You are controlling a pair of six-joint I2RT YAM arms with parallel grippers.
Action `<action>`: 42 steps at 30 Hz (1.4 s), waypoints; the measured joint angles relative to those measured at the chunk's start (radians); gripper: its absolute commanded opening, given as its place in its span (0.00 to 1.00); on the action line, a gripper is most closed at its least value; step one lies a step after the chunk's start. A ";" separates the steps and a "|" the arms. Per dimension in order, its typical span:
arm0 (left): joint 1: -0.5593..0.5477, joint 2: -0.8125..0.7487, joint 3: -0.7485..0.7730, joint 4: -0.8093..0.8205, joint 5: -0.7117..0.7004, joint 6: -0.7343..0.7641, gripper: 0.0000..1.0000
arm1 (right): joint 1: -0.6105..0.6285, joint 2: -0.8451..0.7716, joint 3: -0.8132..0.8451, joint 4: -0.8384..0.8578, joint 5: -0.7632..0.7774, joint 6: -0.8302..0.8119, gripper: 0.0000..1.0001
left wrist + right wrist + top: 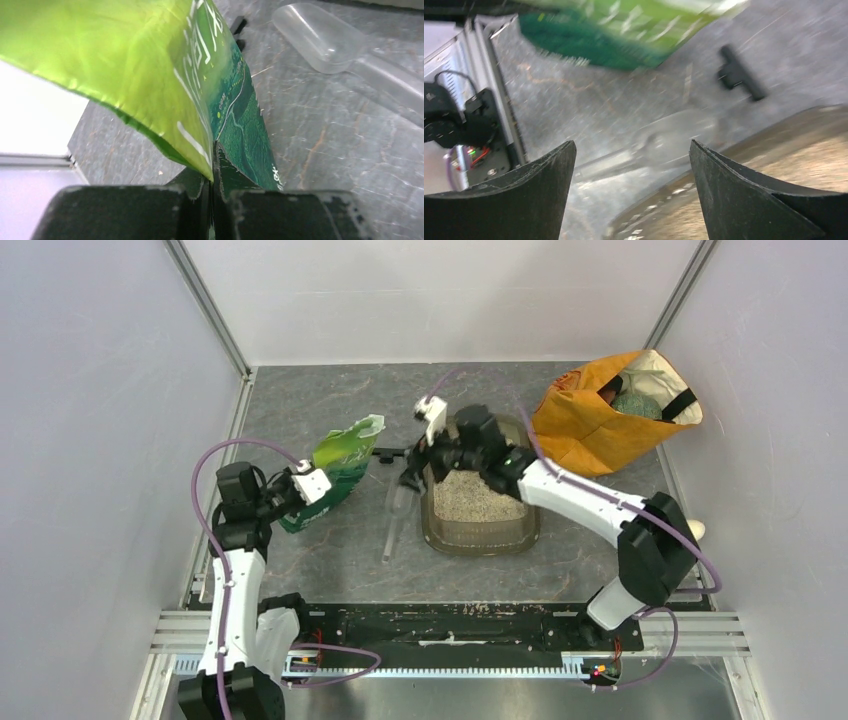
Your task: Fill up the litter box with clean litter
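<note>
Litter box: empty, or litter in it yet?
Partly filled: clean litter covers the floor of the litter box in the top view, sitting below the rim. Exact depth: cannot tell.

Overhead view, close wrist views, pouch (340, 465) shared

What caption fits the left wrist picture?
Left gripper pinches a glossy green printed pouch; a clear plastic scoop lies on the grey table.

The litter box (481, 538) is translucent plastic, the pouch (125, 65) glossy.
</note>
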 measured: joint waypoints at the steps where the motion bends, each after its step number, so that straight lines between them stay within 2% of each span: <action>1: 0.006 0.000 0.011 -0.032 0.029 0.014 0.02 | -0.045 -0.005 0.023 -0.006 -0.042 -0.037 0.90; 4: 0.021 0.001 0.031 -0.116 0.093 0.070 0.02 | -0.145 0.011 0.092 -0.015 -0.135 -0.141 0.91; 7: 0.032 0.006 0.042 -0.172 0.137 0.118 0.02 | -0.174 0.066 0.177 -0.027 -0.225 -0.239 0.91; 11: 0.043 0.025 0.069 -0.241 0.167 0.206 0.02 | -0.170 0.154 0.268 -0.038 -0.345 -0.359 0.91; 17: 0.044 0.028 0.087 -0.341 0.186 0.362 0.02 | -0.164 0.282 0.366 -0.064 -0.477 -0.445 0.92; 22: 0.044 0.028 0.092 -0.405 0.190 0.478 0.02 | -0.160 0.332 0.407 -0.097 -0.534 -0.518 0.93; 24: 0.044 0.029 0.092 -0.421 0.189 0.507 0.02 | -0.159 0.346 0.422 -0.105 -0.543 -0.543 0.90; 25: 0.044 0.029 0.092 -0.427 0.189 0.518 0.02 | -0.159 0.348 0.427 -0.106 -0.546 -0.552 0.84; 28: 0.044 0.032 0.095 -0.442 0.188 0.542 0.02 | -0.158 0.350 0.430 -0.113 -0.559 -0.587 0.54; 31: 0.044 0.043 0.106 -0.456 0.185 0.558 0.02 | -0.158 0.350 0.430 -0.124 -0.573 -0.610 0.31; 33: 0.044 0.053 0.117 -0.460 0.184 0.560 0.02 | -0.156 0.352 0.433 -0.144 -0.581 -0.624 0.12; 34: 0.044 0.057 0.121 -0.460 0.183 0.560 0.02 | -0.155 0.354 0.439 -0.159 -0.586 -0.630 0.00; 37: 0.045 0.054 0.122 -0.461 0.179 0.560 0.03 | -0.150 0.370 0.477 -0.205 -0.595 -0.640 0.00; 38: 0.045 0.051 0.122 -0.461 0.177 0.558 0.07 | -0.149 0.373 0.484 -0.214 -0.594 -0.641 0.00; 42: 0.048 -0.004 0.095 -0.437 0.154 0.525 0.36 | -0.147 0.373 0.494 -0.250 -0.596 -0.643 0.00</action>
